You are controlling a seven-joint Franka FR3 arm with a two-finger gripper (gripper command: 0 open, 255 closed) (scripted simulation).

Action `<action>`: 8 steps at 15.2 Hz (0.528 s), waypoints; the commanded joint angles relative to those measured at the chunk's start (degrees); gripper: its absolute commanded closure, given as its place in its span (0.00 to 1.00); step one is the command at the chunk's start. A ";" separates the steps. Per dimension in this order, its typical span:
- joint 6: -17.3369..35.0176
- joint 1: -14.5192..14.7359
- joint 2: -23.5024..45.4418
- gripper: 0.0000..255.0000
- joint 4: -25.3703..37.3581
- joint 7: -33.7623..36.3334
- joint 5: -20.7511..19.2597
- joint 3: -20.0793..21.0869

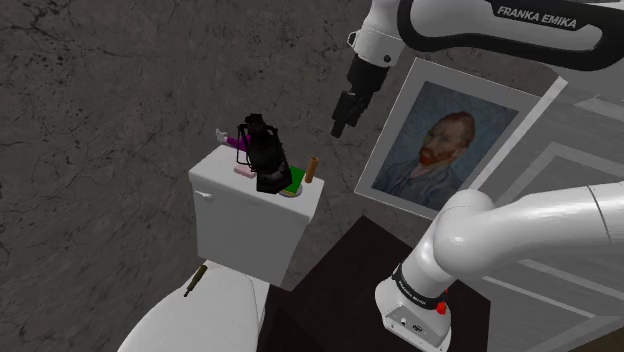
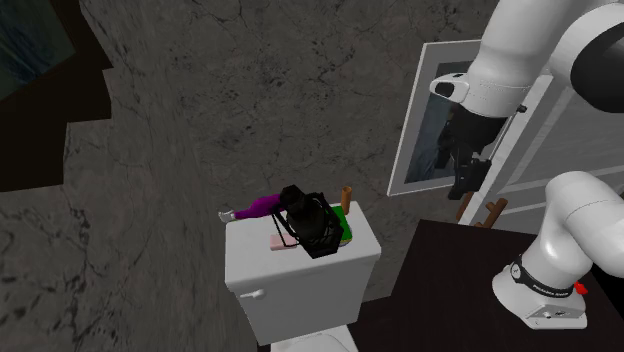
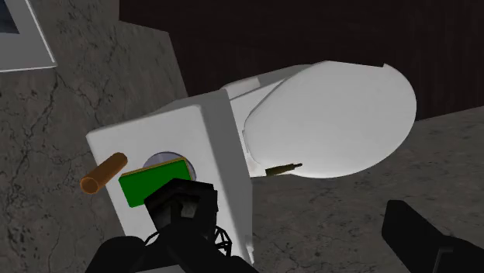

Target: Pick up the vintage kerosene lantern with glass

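I see the lantern point(image 1: 266, 152) point(image 2: 315, 225) point(image 3: 186, 211), all black, standing upright on the white toilet tank point(image 1: 250, 225) lid, with a thin wire handle at its side.

There was one toilet point(image 1: 238, 228) with one tank and one closed lid point(image 3: 333, 116). On the tank stood five things: one black lantern point(image 1: 266, 150), one flat green block point(image 1: 293, 183), one brown cylinder point(image 1: 312, 168), one purple-handled item point(image 1: 233, 141) and one small pink piece point(image 1: 243, 172). Besides these there were one slim brass-coloured object point(image 1: 195, 278), one framed portrait point(image 1: 440, 140) of a bearded man, and one white arm point(image 1: 520, 230) with one black gripper point(image 1: 338, 128) of two fingers point(image 3: 426, 240).
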 commanded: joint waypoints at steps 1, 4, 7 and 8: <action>0.00 0.00 0.00 0.00 0.00 0.00 0.00 0.00; 5.31 -0.33 5.26 0.00 0.59 -2.48 -0.89 -1.30; 10.26 -0.57 10.93 0.00 1.96 -4.89 -1.54 -2.52; 11.81 -0.63 12.89 0.00 2.59 -5.68 -1.69 -2.90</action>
